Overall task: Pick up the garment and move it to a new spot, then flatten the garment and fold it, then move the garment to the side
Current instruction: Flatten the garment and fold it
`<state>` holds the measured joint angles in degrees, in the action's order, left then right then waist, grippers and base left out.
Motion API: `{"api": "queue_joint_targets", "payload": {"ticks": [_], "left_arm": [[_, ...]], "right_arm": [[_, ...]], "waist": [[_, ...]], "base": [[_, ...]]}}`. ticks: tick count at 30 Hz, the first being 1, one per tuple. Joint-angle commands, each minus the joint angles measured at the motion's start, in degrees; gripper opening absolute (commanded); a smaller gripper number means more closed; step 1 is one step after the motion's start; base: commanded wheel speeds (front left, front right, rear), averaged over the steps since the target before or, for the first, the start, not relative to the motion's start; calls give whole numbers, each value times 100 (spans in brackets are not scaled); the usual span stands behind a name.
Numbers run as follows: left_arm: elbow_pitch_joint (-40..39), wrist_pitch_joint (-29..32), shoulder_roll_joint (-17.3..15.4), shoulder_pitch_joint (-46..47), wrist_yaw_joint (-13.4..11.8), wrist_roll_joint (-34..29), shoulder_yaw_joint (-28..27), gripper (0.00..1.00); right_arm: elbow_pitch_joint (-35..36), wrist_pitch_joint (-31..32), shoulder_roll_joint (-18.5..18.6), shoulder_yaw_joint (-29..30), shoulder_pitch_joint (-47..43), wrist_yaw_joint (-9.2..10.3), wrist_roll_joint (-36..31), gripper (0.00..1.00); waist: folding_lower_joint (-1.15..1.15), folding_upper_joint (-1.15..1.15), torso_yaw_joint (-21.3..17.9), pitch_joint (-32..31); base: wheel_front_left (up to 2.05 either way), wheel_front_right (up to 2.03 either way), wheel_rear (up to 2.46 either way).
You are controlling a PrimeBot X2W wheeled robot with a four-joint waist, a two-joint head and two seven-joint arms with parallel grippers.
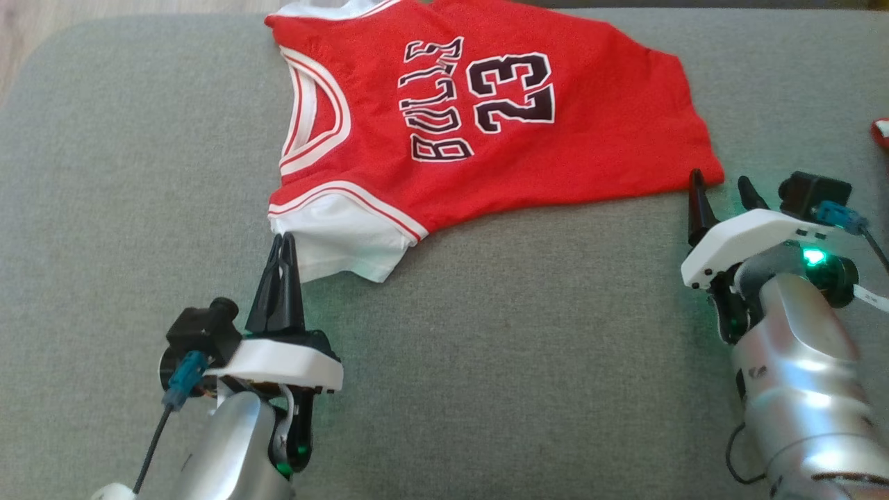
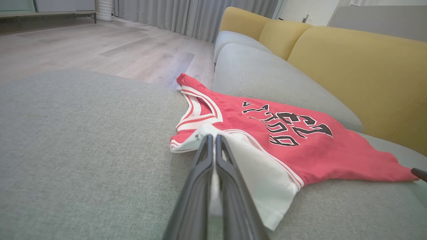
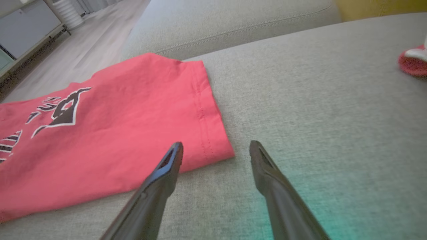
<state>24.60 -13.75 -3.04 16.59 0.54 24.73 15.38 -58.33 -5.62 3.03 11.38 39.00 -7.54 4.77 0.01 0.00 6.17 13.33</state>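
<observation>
A red garment (image 1: pixel 611 118) with short white sleeves, white trim and black "BULLS 23" lettering lies spread on the grey sofa cushion (image 1: pixel 486 347). My left gripper (image 1: pixel 283 239) is shut on the white sleeve at the garment's near left corner; the left wrist view shows white cloth (image 2: pixel 267 180) pinched between the closed fingers (image 2: pixel 213 138). My right gripper (image 1: pixel 719 182) stands open at the garment's near right hem corner. In the right wrist view that corner of the garment (image 3: pixel 116 133) lies between the spread fingertips (image 3: pixel 216 146), which are low over the cushion.
A small red and white item (image 1: pixel 881 132) lies at the cushion's right edge (image 3: pixel 413 61). Yellow backrests (image 2: pixel 367 73) rise beyond the garment. Wooden floor (image 2: pixel 100 43) lies past the cushion's left end. Bare grey cushion stretches in front of the garment.
</observation>
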Motion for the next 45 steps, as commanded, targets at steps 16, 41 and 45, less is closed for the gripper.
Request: {"api": "queue_joint_targets", "payload": {"ticks": [16, 41, 45], "left_arm": [[-48, -109, -11, 320, -22, 52, -13, 0], [-1710, -37, -368, 1408, -41, 724, -1214, 0], [-2452, 165, -473, 1525, -178, 878, -1427, 0]], "right_arm": [[-1199, -202, -15, 545, 837, 5, -890, 47], [2323, -936, 497, -2829, 737, 5, 2160, 0], [3230, -937, 896, -3095, 590, 5, 2121, 0]], "waist": [[-1, 0, 173, 182], [-1, 0, -931, -1036], [-1, 0, -1078, -1262]], "base": [[0, 0, 0], [0, 0, 0], [0, 0, 0]]}}
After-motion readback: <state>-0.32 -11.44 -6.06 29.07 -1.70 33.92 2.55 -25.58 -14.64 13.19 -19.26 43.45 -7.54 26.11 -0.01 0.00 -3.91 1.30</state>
